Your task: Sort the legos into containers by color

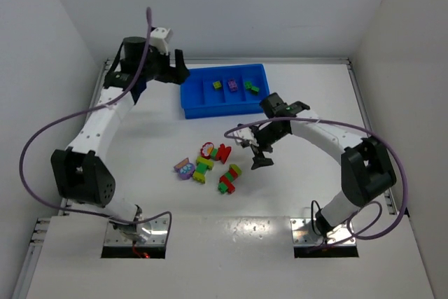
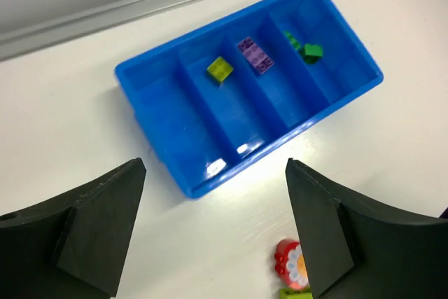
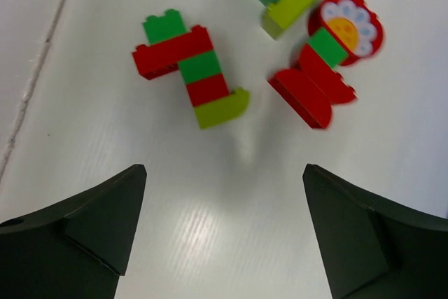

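1. a white table [image 1: 140,138] lies between pale walls. a purple cable [image 1: 24,155] loops wide at the left of the top view.
2. the left arm reaches to the upper left. the left gripper [image 1: 178,68] hangs by the left end of the blue tray [image 1: 190,99], jaws spread wide with nothing between them.
3. the right arm bends in from the right. the right gripper [image 1: 262,155] points down at centre frame, jaws also spread wide, gripping nothing.
4. in the left wrist view the tray sits above the fingers [image 2: 105,222]. neighbouring compartments hold a yellow-green brick [image 2: 219,68], a purple brick [image 2: 254,55] and a green brick [image 2: 308,48].
5. the loose legos [image 1: 210,162] lie mid-table, just left of the right gripper. the leftmost looks purple, though it is too small to be sure.
6. in the right wrist view a red-and-green stack [image 3: 189,75] lies above the left finger. a flower piece [image 3: 346,26] lies upper right, apart from the fingers.
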Controlling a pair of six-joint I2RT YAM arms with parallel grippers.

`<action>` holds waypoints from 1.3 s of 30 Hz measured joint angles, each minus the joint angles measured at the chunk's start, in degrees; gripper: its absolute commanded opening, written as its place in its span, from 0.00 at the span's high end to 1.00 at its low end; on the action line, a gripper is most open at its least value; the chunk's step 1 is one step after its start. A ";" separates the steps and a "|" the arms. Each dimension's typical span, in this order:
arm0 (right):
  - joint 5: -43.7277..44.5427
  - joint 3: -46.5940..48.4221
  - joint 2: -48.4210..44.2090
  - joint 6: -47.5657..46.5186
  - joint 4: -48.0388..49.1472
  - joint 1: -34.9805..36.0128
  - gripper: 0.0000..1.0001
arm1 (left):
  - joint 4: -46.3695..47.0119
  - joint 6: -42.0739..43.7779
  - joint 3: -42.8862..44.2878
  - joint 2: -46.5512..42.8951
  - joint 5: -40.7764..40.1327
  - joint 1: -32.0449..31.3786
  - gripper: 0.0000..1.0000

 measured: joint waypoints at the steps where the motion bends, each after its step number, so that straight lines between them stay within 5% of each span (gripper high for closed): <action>1: -0.07 -0.66 0.00 -0.46 0.07 1.03 0.05 | -0.13 -0.02 -1.51 -2.03 0.39 0.96 0.12; 5: 0.07 -2.91 0.00 -1.73 1.57 5.73 0.04 | -0.68 -0.04 -7.78 -6.43 1.99 4.94 0.12; 11: 1.16 -6.67 -0.02 -2.67 7.30 11.87 0.28 | -3.30 -0.11 -13.90 -7.15 2.91 7.67 0.12; 16: 2.38 -7.89 -0.02 -2.95 11.10 15.41 0.39 | -4.22 -0.17 -14.27 -8.20 3.89 8.96 0.12; 30: 7.50 -10.80 4.28 -0.92 21.42 18.14 0.44 | -4.87 0.09 -14.78 -9.97 5.18 10.36 0.12; 39: 9.20 -10.78 8.26 -0.04 22.27 18.14 0.58 | -5.77 0.31 -14.84 -9.97 5.79 11.15 0.12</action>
